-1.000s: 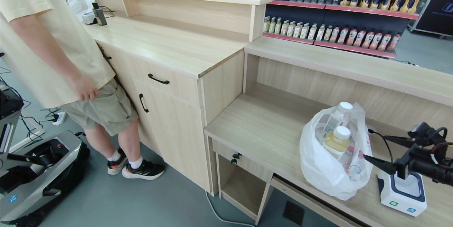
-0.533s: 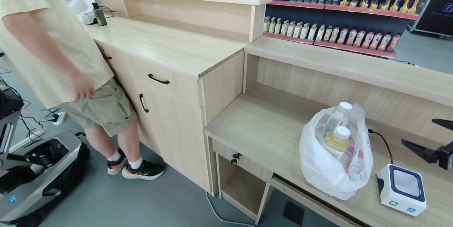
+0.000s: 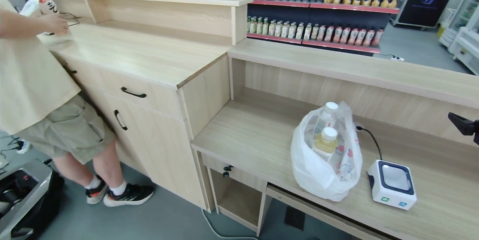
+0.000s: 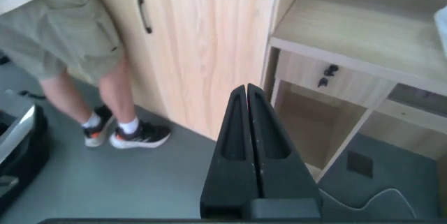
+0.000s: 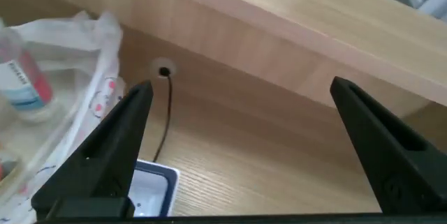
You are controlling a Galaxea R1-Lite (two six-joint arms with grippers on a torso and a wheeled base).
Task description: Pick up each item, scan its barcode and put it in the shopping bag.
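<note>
A white shopping bag (image 3: pixel 318 172) stands on the lower counter. In it are a clear bottle with a white cap (image 3: pixel 328 112) and a yellow drink bottle (image 3: pixel 325 142). Just right of the bag sits the white barcode scanner (image 3: pixel 392 184). My right gripper (image 5: pixel 244 112) hangs open and empty above the counter, right of the bag (image 5: pixel 84 63) and the scanner (image 5: pixel 150 185); one of its fingers (image 3: pixel 459 122) shows at the head view's right edge. My left gripper (image 4: pixel 250 112) is shut on nothing, high over the floor before the cabinet.
A person stands at the left, a hand holding a bottle (image 3: pixel 46 6) over the upper counter (image 3: pixel 149 52). The scanner's cable (image 3: pixel 372 140) runs to the back wall. Store shelves with bottles (image 3: pixel 310 30) line the background. A cabinet door (image 4: pixel 202 49) faces the left gripper.
The head camera has turned, shifting the whole picture left. My right gripper pulled back from the bag toward the right edge. The person raised a hand with a bottle to the upper counter.
</note>
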